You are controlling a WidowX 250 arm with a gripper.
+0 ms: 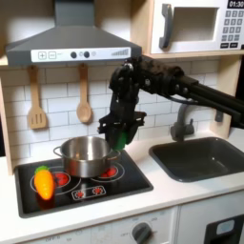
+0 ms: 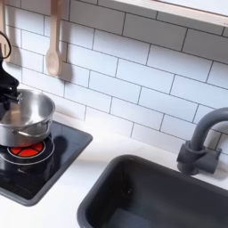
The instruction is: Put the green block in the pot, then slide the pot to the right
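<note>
The shiny steel pot (image 1: 86, 155) stands on the black stove top (image 1: 129, 181); in the second exterior view the pot (image 2: 21, 120) is at the left edge. My gripper (image 1: 120, 139) hangs just above the pot's right rim in the first exterior view, pointing down. It is shut on the green block (image 1: 122, 136), which shows as a bright green patch between the black fingers. Part of the black gripper (image 2: 7, 82) shows above the pot at the second exterior view's left edge; the block is hidden there.
An orange-and-yellow toy vegetable (image 1: 44, 181) lies on the stove left of the pot. The dark sink (image 1: 200, 157) and grey faucet (image 2: 199, 142) lie to the right. Wooden utensils (image 1: 84, 103) hang on the tiled wall behind.
</note>
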